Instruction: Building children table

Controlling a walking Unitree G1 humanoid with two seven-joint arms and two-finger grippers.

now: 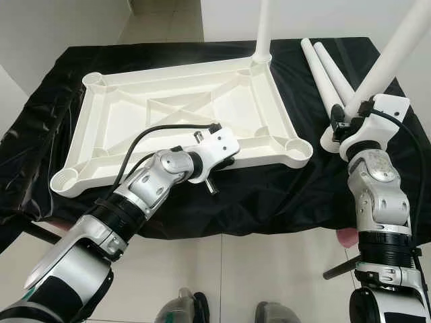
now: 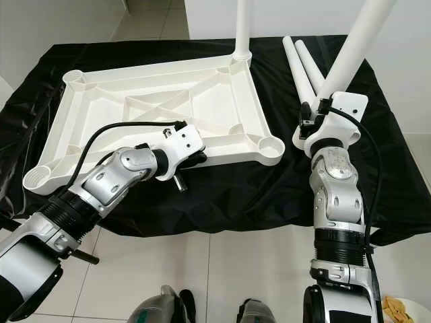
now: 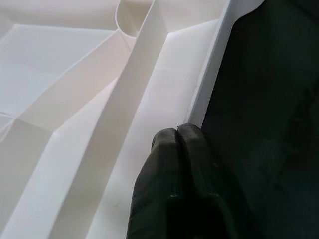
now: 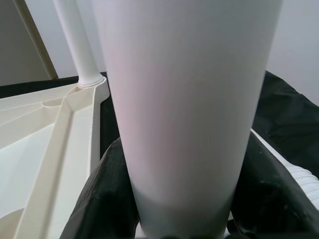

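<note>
A white plastic table top (image 1: 168,101) lies upside down on a black cloth. One white leg (image 1: 263,30) stands upright in its far right corner socket. My left gripper (image 3: 177,130) is shut on the near rim (image 3: 209,84) of the table top. My right gripper (image 1: 340,124) is shut on another white leg (image 1: 397,47), held tilted up and to the right beside the table top's right edge. In the right wrist view the black fingers (image 4: 107,199) flank that leg (image 4: 184,99). The near right corner socket (image 1: 296,147) is empty.
Two more white legs (image 1: 326,70) lie side by side on the black cloth (image 1: 269,195) at the right. Pale tiled floor runs along the cloth's near edge, with my feet (image 1: 182,309) below. A white wall stands behind.
</note>
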